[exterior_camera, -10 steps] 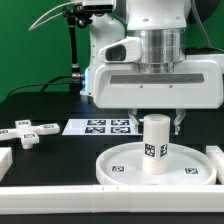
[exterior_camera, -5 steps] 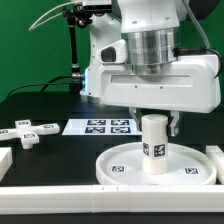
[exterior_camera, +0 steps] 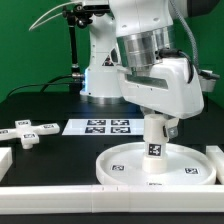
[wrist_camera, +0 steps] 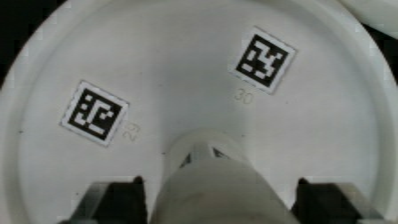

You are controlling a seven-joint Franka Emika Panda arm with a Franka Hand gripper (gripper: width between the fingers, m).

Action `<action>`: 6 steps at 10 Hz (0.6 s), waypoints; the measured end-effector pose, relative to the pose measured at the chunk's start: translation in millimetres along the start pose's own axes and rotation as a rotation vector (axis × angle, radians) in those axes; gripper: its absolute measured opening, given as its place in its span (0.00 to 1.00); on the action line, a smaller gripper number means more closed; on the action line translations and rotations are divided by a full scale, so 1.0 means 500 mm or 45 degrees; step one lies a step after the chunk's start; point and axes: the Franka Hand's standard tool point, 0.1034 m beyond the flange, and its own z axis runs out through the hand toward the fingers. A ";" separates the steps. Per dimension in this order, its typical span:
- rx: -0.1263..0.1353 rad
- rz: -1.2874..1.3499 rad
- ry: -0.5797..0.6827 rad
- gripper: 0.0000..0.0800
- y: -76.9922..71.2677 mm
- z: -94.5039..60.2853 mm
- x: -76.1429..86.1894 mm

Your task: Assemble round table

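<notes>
gripper (exterior_camera: 155, 122): fingers either side of leg (exterior_camera: 154, 148), grip cannot be told | leg: upright on disc (exterior_camera: 118, 166), directly below gripper

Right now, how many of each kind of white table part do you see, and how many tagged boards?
Round disc: 1
Short leg, standing on the disc: 1
Cross-shaped foot piece: 1
Marker board: 1
Total: 4

1 rimmed round disc (exterior_camera: 125, 158), 1 short cylindrical leg (exterior_camera: 154, 163), 1 cross-shaped foot piece (exterior_camera: 27, 133), 1 marker board (exterior_camera: 105, 126), 3 plain white blocks (exterior_camera: 60, 197), 1 robot arm (exterior_camera: 150, 60), 1 gripper (wrist_camera: 222, 196)
</notes>
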 end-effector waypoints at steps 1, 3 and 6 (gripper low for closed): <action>0.001 -0.006 -0.001 0.52 0.000 0.000 0.000; 0.002 -0.151 0.008 0.60 -0.007 -0.001 0.002; 0.002 -0.425 0.008 0.81 -0.006 0.000 0.003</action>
